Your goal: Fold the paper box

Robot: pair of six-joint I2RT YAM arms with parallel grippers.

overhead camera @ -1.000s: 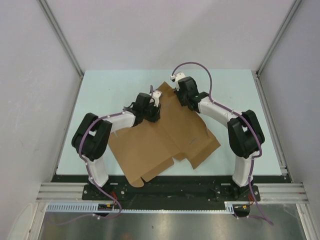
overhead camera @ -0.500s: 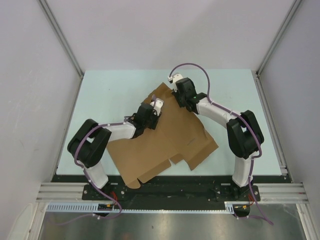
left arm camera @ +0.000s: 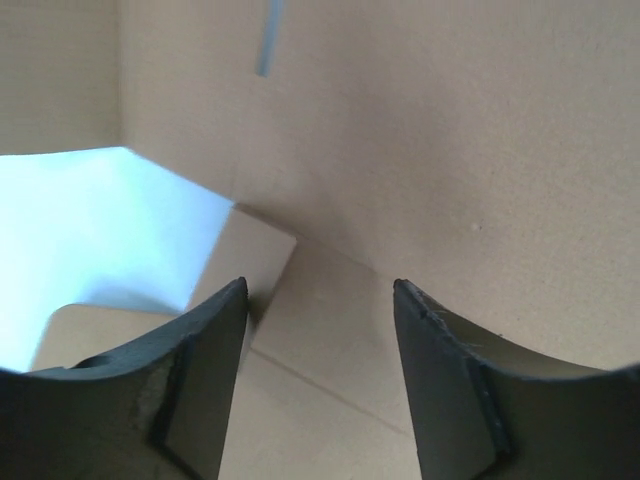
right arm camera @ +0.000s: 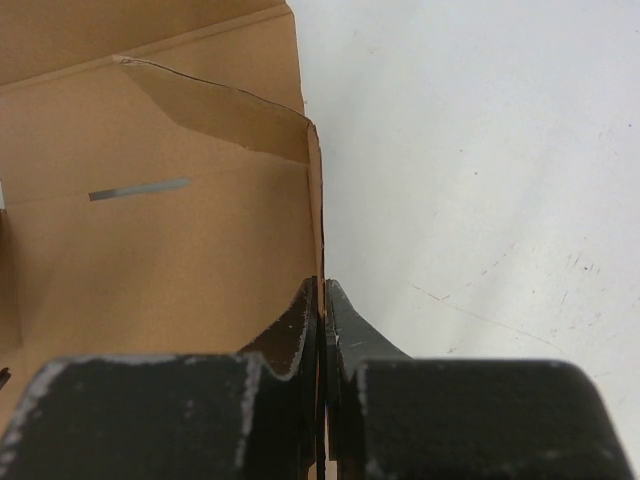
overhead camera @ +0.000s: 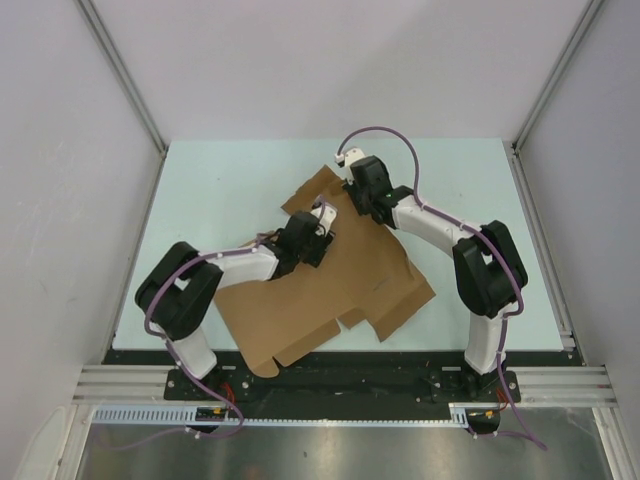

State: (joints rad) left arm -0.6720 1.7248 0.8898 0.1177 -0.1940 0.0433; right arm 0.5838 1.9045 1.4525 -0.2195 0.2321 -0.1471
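The paper box [overhead camera: 330,290] is a brown cardboard sheet lying mostly flat on the table, with its far panel raised. My right gripper [overhead camera: 358,192] is shut on that raised panel's right edge; in the right wrist view the thin edge of the paper box [right arm camera: 160,250] runs straight into the closed right gripper [right arm camera: 322,288]. My left gripper [overhead camera: 318,238] hovers over the middle of the sheet. In the left wrist view the left gripper [left arm camera: 320,290] stands open over a crease, facing the upright panel of the paper box [left arm camera: 420,130], with nothing between its fingers.
The pale table [overhead camera: 210,190] shows to the left of the sheet and to its right [right arm camera: 480,150]. A near corner of the sheet reaches the table's front edge by the left arm's base [overhead camera: 190,360]. White walls enclose the table on three sides.
My left gripper has opened and let go of the cardboard, and slid slightly nearer over the sheet. The far flap now spreads further left. The right gripper stays shut.
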